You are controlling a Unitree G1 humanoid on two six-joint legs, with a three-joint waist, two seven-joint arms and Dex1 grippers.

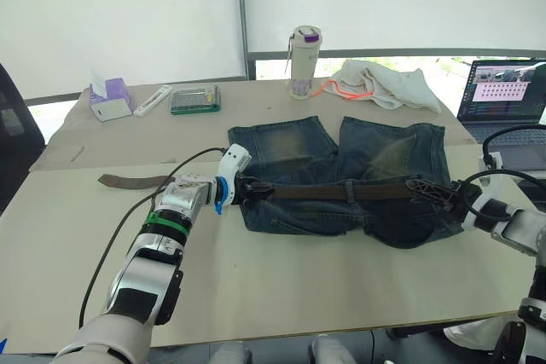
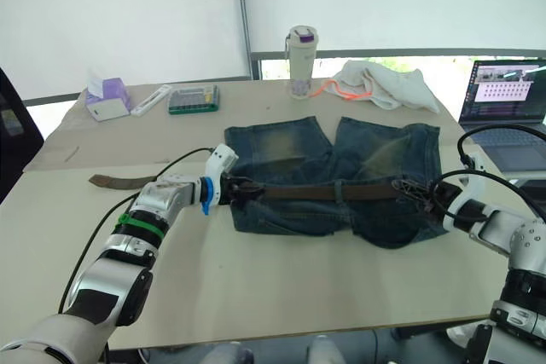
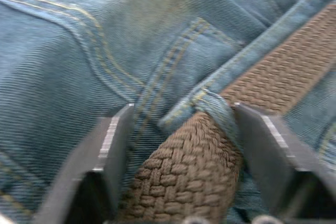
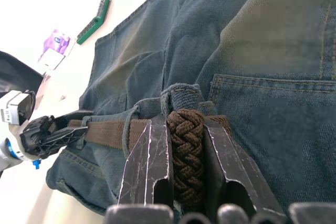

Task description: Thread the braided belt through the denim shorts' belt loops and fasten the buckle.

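**A:** Why are your hands parked at both ends of the waistband?

**B:** You've got the braided belt (image 1: 341,191) already lying along the waistband of the denim shorts (image 1: 341,181), which are flat on the table (image 1: 281,283). Right hand (image 4: 185,182) is clenched on the braid at its end of the waistband, probably to anchor it. Left hand (image 3: 181,161) straddles the strap at the opposite end with fingers (image 3: 113,145) spread, gaps on both sides, not gripping. The loose tail (image 1: 132,181) trails off over the table past that hand.

**A:** What do the wrist views add?

**B:** Left wrist shows the strap passing under one of the belt loops (image 3: 218,114), so you can confirm threading there. Right wrist shows the braid running up to another loop, plus the left hand across the shorts. Head views give you the layout only. Buckle: can't pick it out, so fastening looks not done.

**A:** Behind?

**B:** Bottle (image 1: 304,61), white cloth (image 1: 384,84), laptop (image 1: 503,91). All well apart from the work.
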